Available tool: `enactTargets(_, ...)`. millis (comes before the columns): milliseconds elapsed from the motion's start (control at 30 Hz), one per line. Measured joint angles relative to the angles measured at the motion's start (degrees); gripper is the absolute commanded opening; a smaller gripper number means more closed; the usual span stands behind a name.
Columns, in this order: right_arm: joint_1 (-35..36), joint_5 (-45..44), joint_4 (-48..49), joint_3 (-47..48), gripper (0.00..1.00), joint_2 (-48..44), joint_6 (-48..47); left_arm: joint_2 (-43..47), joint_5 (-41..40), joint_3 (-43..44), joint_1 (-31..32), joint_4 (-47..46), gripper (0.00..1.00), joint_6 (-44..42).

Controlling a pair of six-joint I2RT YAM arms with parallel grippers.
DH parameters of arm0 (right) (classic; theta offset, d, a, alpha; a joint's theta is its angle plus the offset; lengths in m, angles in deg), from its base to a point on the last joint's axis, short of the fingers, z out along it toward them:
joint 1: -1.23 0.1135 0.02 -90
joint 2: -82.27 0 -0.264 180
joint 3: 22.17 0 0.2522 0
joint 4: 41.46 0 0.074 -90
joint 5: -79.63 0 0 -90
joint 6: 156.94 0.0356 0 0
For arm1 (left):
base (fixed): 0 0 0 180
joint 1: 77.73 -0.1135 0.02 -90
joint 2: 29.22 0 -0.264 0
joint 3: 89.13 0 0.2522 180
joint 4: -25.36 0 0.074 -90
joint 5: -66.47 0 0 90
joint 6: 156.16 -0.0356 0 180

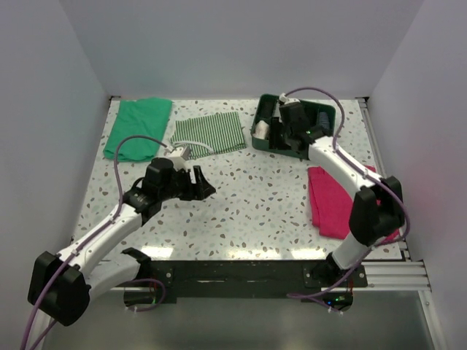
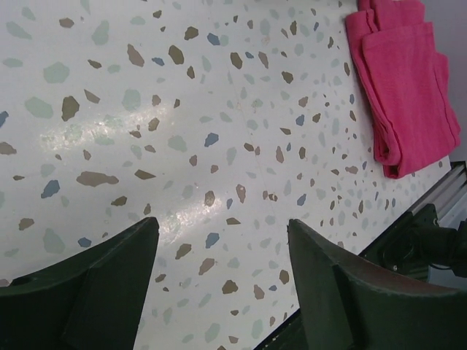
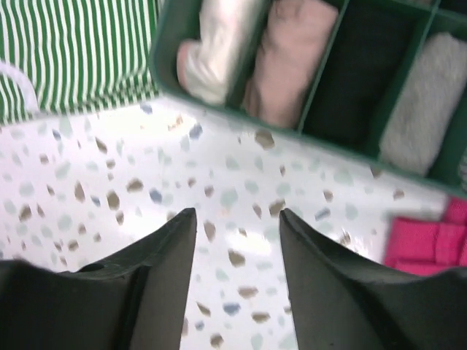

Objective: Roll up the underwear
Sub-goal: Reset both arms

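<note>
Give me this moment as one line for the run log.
left gripper: open, empty, over table | right gripper: open, empty, near organizer | underwear: rolled, in organizer compartment

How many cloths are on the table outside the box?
3: plain green cloth far left, green-and-white striped cloth beside it, bright pink cloth at the right; more might be hidden.

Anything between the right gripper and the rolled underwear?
Only the near wall of the organizer. The underwear roll lies in a compartment beside a white roll, with nothing on top. The right gripper, jaws open, faces it across bare tabletop.
</note>
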Motion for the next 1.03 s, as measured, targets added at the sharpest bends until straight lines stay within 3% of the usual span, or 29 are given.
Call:
enactTargets(100, 0.00, 1.07, 0.83, -8.00, 0.73, -8.33, 0.55, 0.66, -2.03, 1.57, 0.00, 1.29, 0.90, -1.05)
enactTargets(133, 0.00, 1.44, 0.63, -9.62, 0.87, -10.38, 0.68, 0.76, -2.93, 2.16, 0.00, 1.81, 0.91, -1.18)
enactTargets(367, 0.00, 2.14, 0.24, -20.02, 0.99, -24.04, 1.66, 4.96, -9.79, 5.27, 0.00, 6.34, 1.00, -2.71)
enactTargets(733, 0.02, 1.25, -3.82, -31.01, 0.99, -35.87, 4.02, 11.50, -17.64, 7.08, 0.00, 10.84, 1.00, -5.64)
enactTargets(1033, 0.02, -4.98, -3.34, -38.84, 0.99, -46.34, 4.90, 14.21, -21.53, 7.39, 0.00, 11.45, 1.00, -6.54)
